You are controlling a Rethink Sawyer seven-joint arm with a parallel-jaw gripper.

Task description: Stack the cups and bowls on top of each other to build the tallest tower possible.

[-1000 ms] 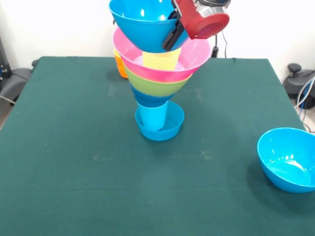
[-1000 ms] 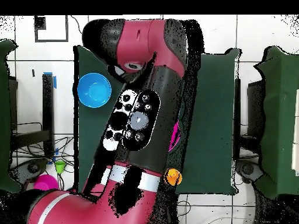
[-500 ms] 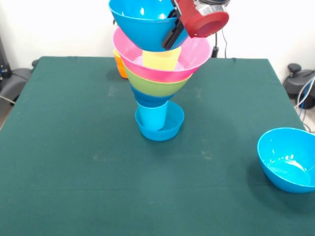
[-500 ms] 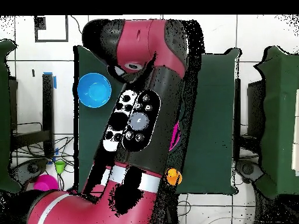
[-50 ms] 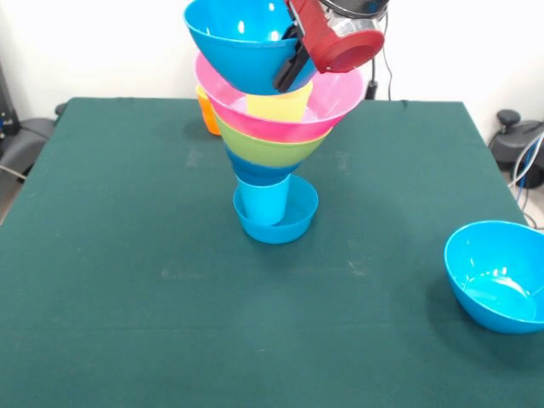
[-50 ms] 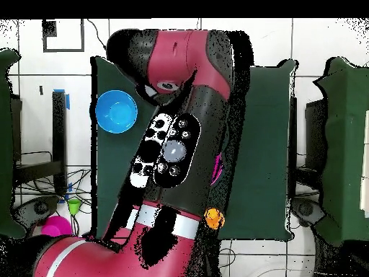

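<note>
Blue, the large bowl (image 5: 242, 42) clamped at its rim in the jaws of the gripper (image 5: 291, 66) hangs tilted over the yellow cup (image 5: 279, 104) atop the tower (image 5: 274, 144) mid-desk, needing levelling, then lowering.

You have the tower (image 5: 274, 153) upright mid-worktop: small blue bowl (image 5: 276, 217), light blue cup (image 5: 263, 201), blue, lime green (image 5: 270, 149) and pink ribbed bowl (image 5: 280, 106), with a yellow cup (image 5: 279, 104) inside. A large blue bowl (image 5: 242, 42) sits tilted above it in the gripper (image 5: 293, 58). An orange cup (image 5: 206, 115) stands behind the tower; another large blue bowl (image 5: 497, 276) lies upright, well apart.
</note>
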